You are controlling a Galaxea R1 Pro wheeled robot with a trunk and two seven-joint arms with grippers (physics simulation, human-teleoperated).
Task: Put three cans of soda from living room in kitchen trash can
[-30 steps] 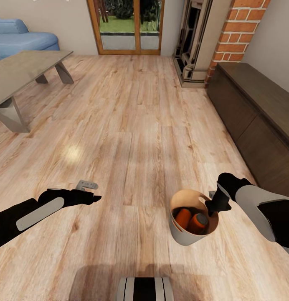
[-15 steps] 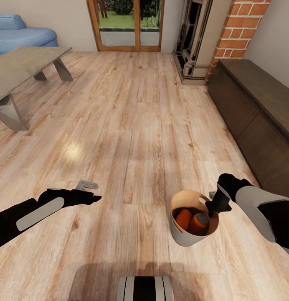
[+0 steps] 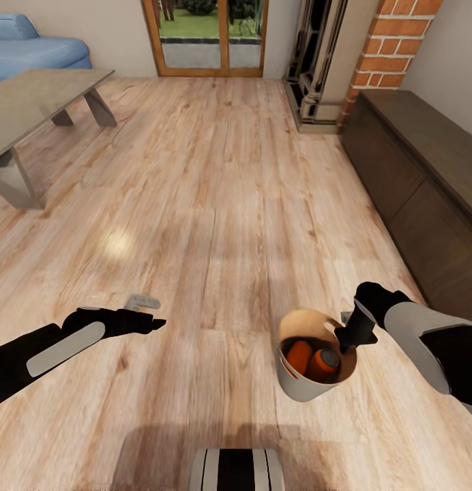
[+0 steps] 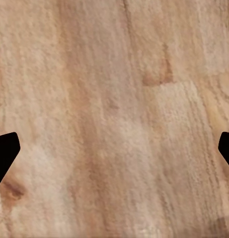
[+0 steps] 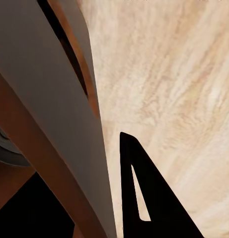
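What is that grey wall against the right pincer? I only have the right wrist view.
Observer: It is the tash can, held off the floor at its rim by the right pincer.
Operator: Anything inside it?
Observer: Two orange cans of soda show in it; I cannot see a third.
Operator: And the left pincer?
Observer: The left pincer is open and holds nothing, over the wood floor.
Operator: Which room?
Observer: The living room: a blue sofa stands at the far left.
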